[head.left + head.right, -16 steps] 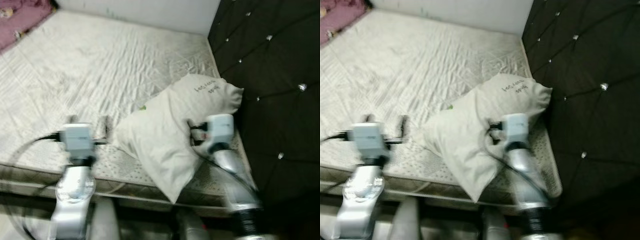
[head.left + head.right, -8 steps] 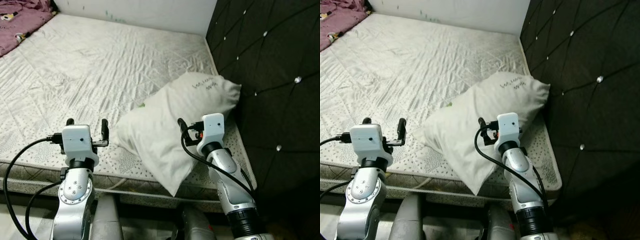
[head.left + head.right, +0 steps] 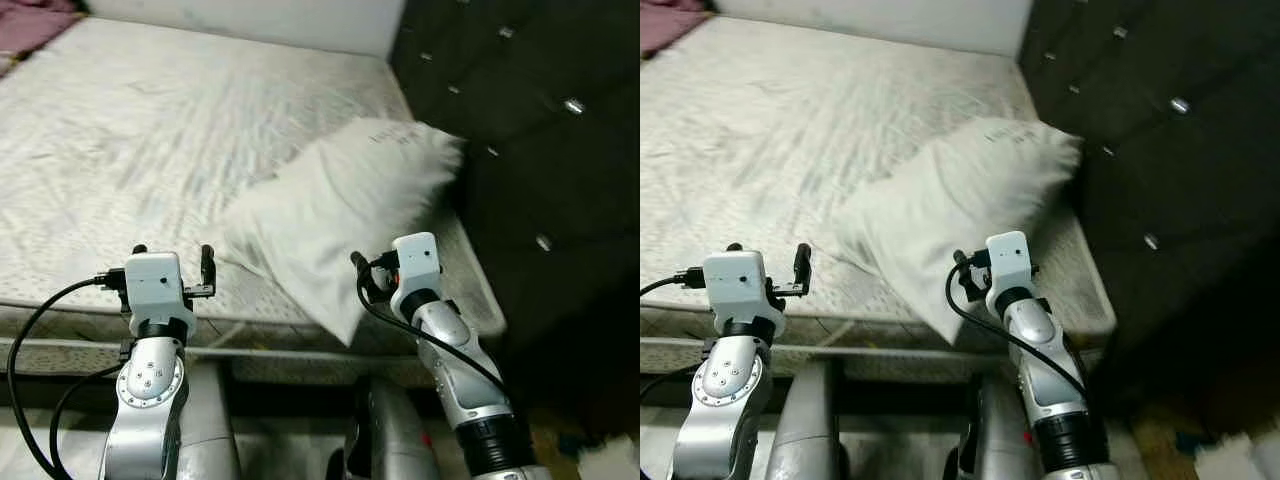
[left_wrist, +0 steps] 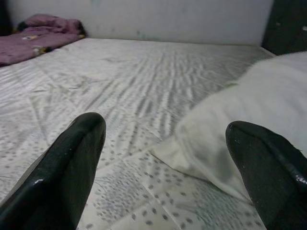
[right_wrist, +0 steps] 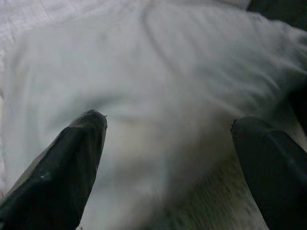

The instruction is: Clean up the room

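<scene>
Both grippers poised at the bed's near edge, nothing held.

Lower left, the left gripper [image 3: 170, 260] hovers spread over the mattress [image 3: 150, 150]. At centre the white pillow [image 3: 340, 200] lies askew, one corner overhanging. Centre-right, the right gripper [image 5: 168, 158], spread wide, faces it, probably to grasp, though blur obscures contact.

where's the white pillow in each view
Left eye view: pillow right of centre, on the mattress, against the black tufted headboard.
Right eye view: pillow near centre, one corner over the mattress edge.
Left wrist view: pillow along the right side.
Right wrist view: pillow close, beyond the fingers.
Shared landmark: the mattress.
</scene>
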{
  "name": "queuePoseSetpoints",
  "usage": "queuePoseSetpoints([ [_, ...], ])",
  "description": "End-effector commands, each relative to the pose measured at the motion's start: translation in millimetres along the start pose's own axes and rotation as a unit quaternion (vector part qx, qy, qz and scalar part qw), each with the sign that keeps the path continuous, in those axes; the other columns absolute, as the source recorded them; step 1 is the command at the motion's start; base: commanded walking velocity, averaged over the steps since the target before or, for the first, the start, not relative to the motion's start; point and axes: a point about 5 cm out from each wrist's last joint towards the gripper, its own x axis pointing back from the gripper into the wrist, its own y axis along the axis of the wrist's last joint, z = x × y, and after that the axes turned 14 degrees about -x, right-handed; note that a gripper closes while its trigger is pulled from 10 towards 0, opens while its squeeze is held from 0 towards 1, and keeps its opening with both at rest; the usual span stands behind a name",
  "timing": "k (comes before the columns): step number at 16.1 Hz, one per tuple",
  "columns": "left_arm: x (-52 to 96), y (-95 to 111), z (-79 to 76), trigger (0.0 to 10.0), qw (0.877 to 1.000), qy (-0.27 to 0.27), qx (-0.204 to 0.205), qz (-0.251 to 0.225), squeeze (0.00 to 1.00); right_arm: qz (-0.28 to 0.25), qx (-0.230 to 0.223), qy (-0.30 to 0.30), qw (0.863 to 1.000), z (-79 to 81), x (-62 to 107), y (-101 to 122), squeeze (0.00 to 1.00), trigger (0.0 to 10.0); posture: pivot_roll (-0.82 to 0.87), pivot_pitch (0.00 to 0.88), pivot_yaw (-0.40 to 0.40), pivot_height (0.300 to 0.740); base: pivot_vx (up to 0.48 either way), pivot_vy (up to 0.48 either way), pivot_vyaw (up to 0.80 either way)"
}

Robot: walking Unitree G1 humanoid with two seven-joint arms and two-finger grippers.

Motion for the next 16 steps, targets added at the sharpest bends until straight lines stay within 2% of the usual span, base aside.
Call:
queuePoseSetpoints([
  [1, 2.5, 7, 3.3, 10.0, 1.000, 0.009, -0.017, -0.009, 0.00, 0.005, 0.043, 0.033, 0.999, 0.0, -2.7, 15, 0.00, 10.0, 0.11, 0.039, -0.135, 0.547, 0.000, 0.000, 0.00],
  [4, 13.5, -1, 17.3, 10.0, 0.999, 0.019, -0.029, 0.007, 0.00, 0.064, 0.047, 0.080, 0.994, -0.5, -6.2, 17, 0.00, 10.0, 0.13, 0.049, -0.138, 0.547, 0.000, 0.000, 0.00],
  [6, 20.0, -4, 20.6, 10.0, 0.999, 0.015, -0.038, 0.015, 0.00, 0.116, 0.045, 0.100, 0.987, 1.8, -10.8, 8, 0.00, 10.0, 0.15, 0.055, -0.140, 0.547, 0.000, 0.000, 0.00],
  [7, 22.6, -5, 21.7, 10.0, 0.999, 0.017, -0.040, 0.019, 0.00, 0.140, 0.021, 0.099, 0.985, 3.1, -15.0, 4, 0.00, 10.0, 0.16, 0.057, -0.142, 0.547, 0.000, 0.000, 0.00],
  [8, 23.7, -4, 22.3, 10.0, 0.999, 0.018, -0.040, 0.021, 0.00, 0.146, 0.020, 0.101, 0.984, 4.5, -16.7, 3, 0.00, 10.0, 0.17, 0.058, -0.144, 0.547, 0.000, 0.000, 0.00],
  [11, 28.6, -5, 23.6, 10.0, 0.999, 0.023, -0.041, 0.027, 0.00, 0.143, 0.006, 0.066, 0.988, 8.7, -27.5, 6, 0.00, 10.0, 0.19, 0.062, -0.151, 0.547, 0.000, 0.000, 0.00],
  [14, 33.3, -6, 27.0, 10.0, 0.998, 0.029, -0.040, 0.036, 0.00, 0.133, -0.030, -0.011, 0.991, -3.2, -30.4, 17, 0.00, 10.0, 0.20, 0.069, -0.157, 0.547, 0.000, 0.000, 0.00],
  [16, 33.6, -9, 27.3, 10.0, 0.998, 0.032, -0.033, 0.046, 0.00, 0.144, -0.045, -0.032, 0.988, -6.3, -27.5, 17, 0.00, 10.0, 0.20, 0.070, -0.158, 0.547, 0.000, 0.000, 0.00],
])
